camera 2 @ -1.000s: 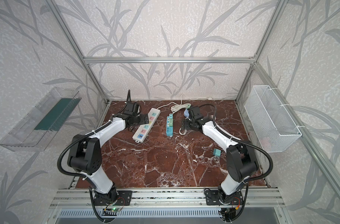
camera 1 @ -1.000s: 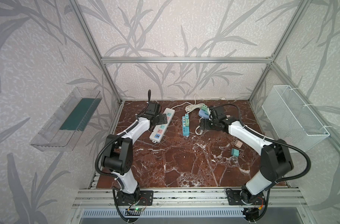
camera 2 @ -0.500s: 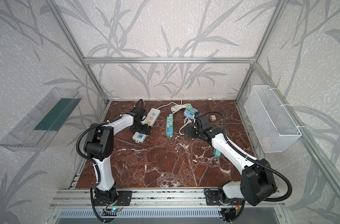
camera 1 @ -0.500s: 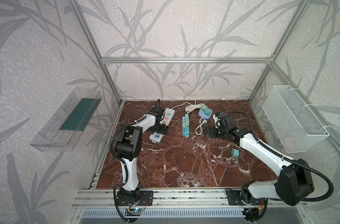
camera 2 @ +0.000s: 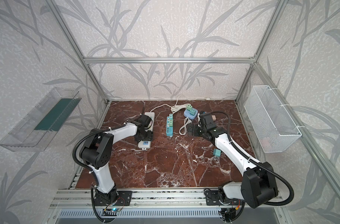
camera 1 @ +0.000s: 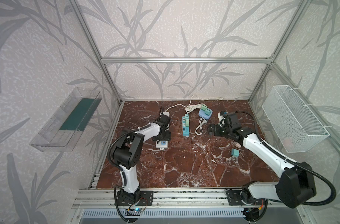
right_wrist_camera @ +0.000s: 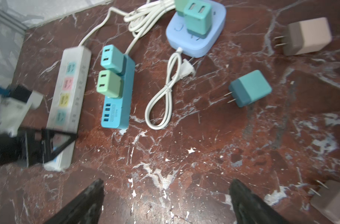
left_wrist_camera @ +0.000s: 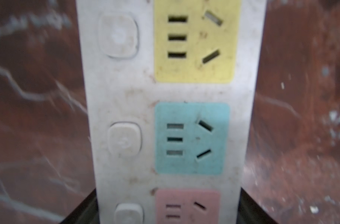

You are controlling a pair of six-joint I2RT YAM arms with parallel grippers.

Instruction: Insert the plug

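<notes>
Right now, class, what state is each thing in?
white strip, visible sockets empty.
blue strip, two chargers plugged in.
lilac hub, two chargers plugged in.
teal charger, loose, unplugged.
pink charger, loose, unplugged.
beige charger, loose, unplugged.
left gripper, astride white strip, grip unclear.
right gripper, open, empty.

1. My left gripper [camera 2: 144,137] sat astride the white strip [camera 2: 145,145].
2. My right gripper [camera 2: 189,131] pointed at the cable loop [camera 2: 182,129], just beside it.
3. A teal plug [camera 2: 216,152] lay near my right arm.
</notes>
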